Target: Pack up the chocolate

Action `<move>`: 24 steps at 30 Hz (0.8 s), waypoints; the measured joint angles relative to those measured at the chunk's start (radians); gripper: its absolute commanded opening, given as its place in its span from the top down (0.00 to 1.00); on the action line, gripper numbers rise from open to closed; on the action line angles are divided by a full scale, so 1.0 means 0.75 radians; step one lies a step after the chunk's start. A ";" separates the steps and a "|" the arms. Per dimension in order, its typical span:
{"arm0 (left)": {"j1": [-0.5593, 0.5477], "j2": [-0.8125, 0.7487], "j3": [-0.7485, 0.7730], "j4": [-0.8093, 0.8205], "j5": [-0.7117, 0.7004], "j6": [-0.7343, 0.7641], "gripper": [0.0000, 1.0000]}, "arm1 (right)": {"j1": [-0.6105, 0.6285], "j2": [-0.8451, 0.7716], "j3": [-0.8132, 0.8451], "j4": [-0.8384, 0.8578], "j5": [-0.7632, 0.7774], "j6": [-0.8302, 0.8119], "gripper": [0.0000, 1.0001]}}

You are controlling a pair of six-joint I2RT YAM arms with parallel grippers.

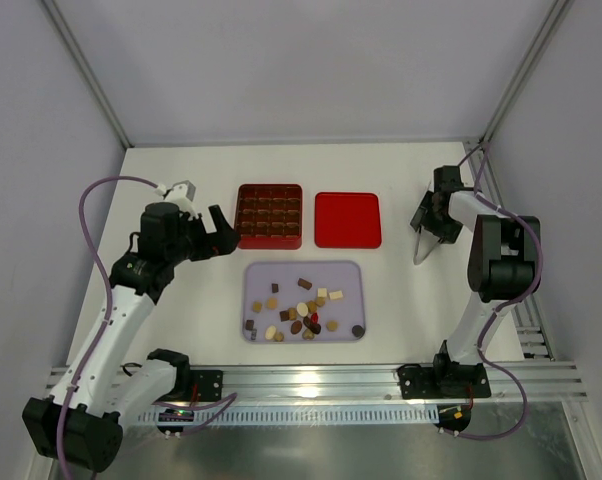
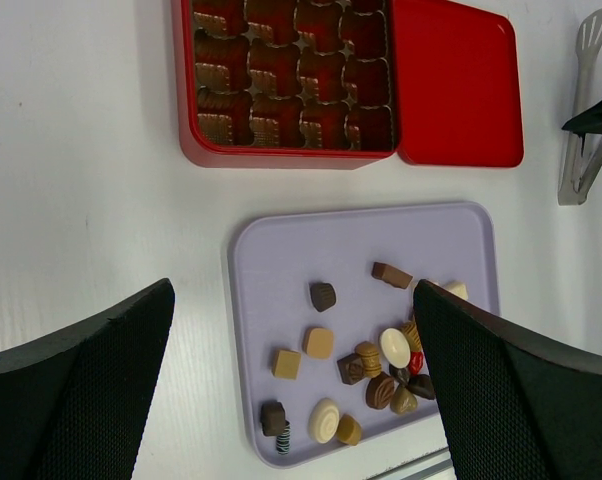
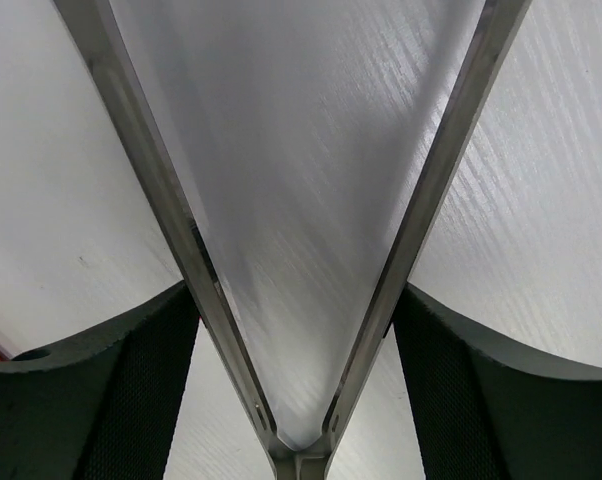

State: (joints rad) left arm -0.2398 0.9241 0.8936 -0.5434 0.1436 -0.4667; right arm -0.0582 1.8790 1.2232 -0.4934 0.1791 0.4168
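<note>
Nothing packed yet: box (image 1: 271, 243) cells empty, all chocolate (image 1: 303, 312) on the tray (image 1: 261, 275) just near-side of the box. My left hand (image 1: 213, 238) wide, empty; right hand (image 3: 293, 300) pinching tongs (image 3: 166, 200), well right of the box.

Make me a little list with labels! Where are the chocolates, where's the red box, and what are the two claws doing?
chocolates: loose on the lilac tray; brown, tan and white
red box: open, behind the tray, its grid of cups showing
lid: lying flat beside the box
left claw: open, holding nothing, up above the table near the box
right claw: closed around metal tongs, off to the side of the lid
</note>
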 measured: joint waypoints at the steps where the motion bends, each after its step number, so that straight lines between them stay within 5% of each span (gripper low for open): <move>1: 0.000 0.002 0.000 0.000 0.000 0.000 0.01 | 0.000 0.000 -0.001 0.001 -0.001 0.001 0.27; 8: 0.000 0.013 0.000 -0.001 0.000 0.000 0.00 | 0.000 -0.001 -0.008 0.021 0.002 -0.004 0.51; 24: 0.000 0.022 0.000 -0.003 0.000 0.000 0.00 | 0.170 -0.384 -0.030 -0.056 -0.014 -0.037 0.52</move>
State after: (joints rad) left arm -0.2398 0.9409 0.8936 -0.5457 0.1436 -0.4667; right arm 0.0696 1.5913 1.2011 -0.5354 0.1684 0.3889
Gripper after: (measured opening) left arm 0.996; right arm 0.494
